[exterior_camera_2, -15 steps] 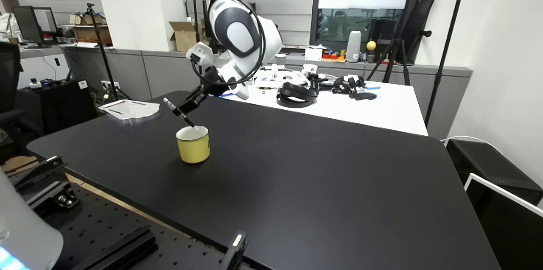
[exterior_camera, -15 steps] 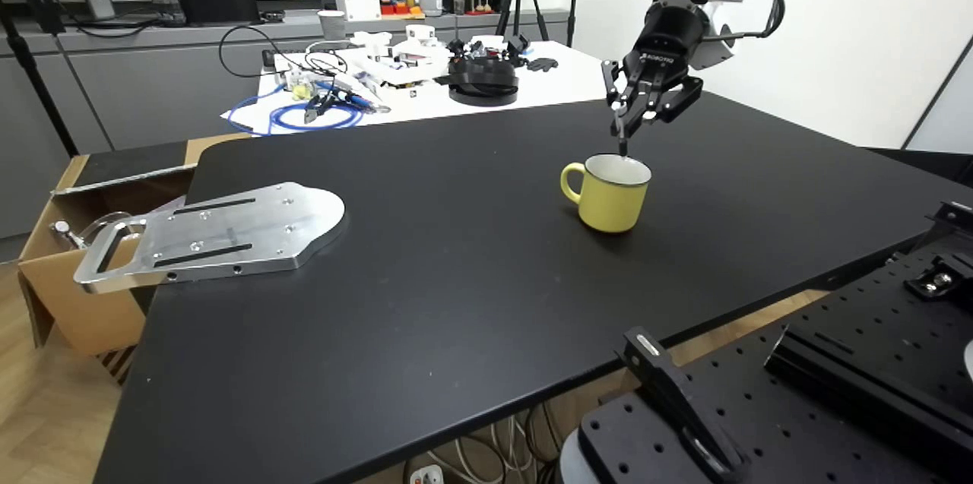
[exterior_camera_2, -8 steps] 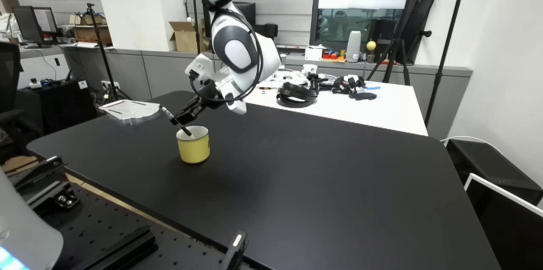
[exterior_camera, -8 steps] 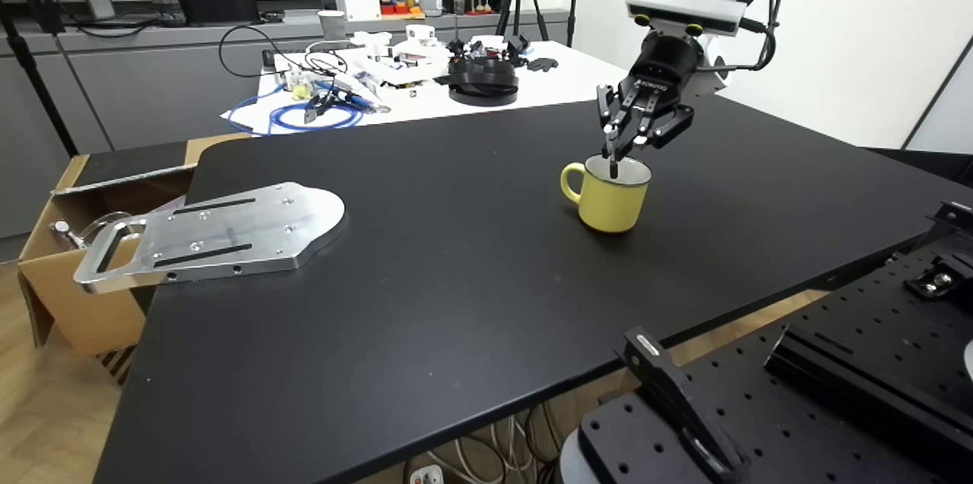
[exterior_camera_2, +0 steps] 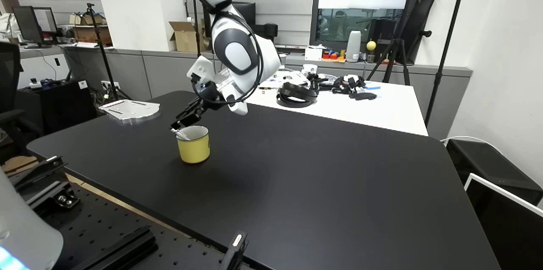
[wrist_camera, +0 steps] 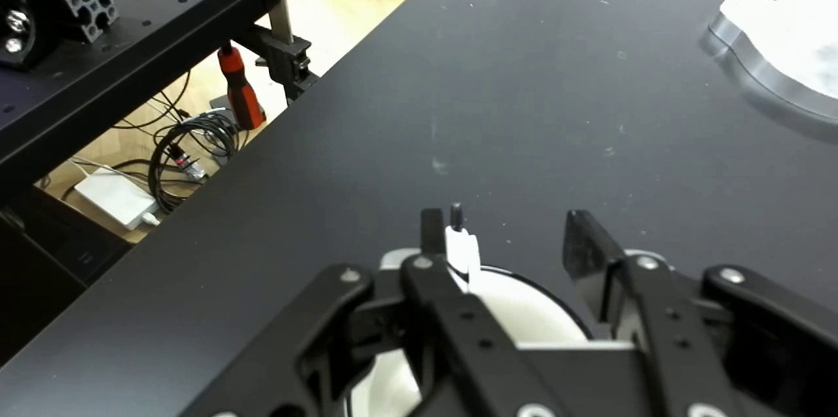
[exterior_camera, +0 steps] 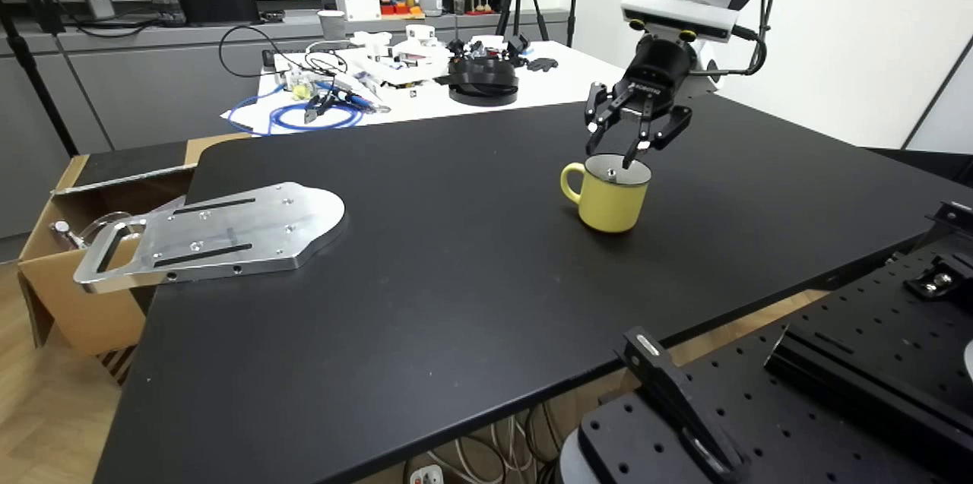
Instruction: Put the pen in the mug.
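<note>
The pale yellow mug stands upright on the black table; it also shows in an exterior view, and its pale inside shows in the wrist view. The pen is in the mug and leans on the rim, its white end sticking out a little. Its white end also shows in an exterior view and in the wrist view; its lower part is hidden inside the mug. My gripper is open just above the mug. In the wrist view the pen stands beside the left finger, not clamped.
A silver metal plate with a handle lies on the black table, away from the mug. An open cardboard box stands beside the table. A white table with cables and parts stands behind. A black perforated platform borders the table.
My gripper has lowered the pen into the mug and opened, letting go of it. The pen has dropped deeper and now leans on the rim. The mug has not moved.
</note>
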Controlling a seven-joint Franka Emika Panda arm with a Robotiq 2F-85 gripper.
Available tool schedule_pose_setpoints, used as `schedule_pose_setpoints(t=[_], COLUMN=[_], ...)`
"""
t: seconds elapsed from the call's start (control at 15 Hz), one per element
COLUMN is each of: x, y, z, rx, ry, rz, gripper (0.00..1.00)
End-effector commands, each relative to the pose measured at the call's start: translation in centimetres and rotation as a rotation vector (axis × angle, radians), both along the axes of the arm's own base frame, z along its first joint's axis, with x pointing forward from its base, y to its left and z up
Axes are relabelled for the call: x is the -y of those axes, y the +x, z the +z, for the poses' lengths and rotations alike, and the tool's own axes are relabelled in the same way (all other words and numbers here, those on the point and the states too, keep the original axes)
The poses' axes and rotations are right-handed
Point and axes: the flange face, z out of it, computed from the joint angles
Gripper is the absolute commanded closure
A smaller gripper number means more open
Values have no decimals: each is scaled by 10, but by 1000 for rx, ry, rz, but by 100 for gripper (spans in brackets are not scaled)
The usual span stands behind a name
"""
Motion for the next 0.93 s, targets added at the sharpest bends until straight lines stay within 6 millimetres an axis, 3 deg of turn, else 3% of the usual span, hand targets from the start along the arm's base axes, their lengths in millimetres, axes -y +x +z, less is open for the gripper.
schedule_pose_setpoints(t=[0.0, 0.13, 0.27, 0.53, 0.87], x=[-2, -5, -8, -15, -15], y=[18, 24, 30, 31, 28], z=[17, 28, 38, 48, 40], rx=[45, 68, 90, 107, 94], ry=[22, 26, 28, 50, 33], rz=[-6, 1, 11, 32, 41], gripper=[18, 4, 0, 0, 0])
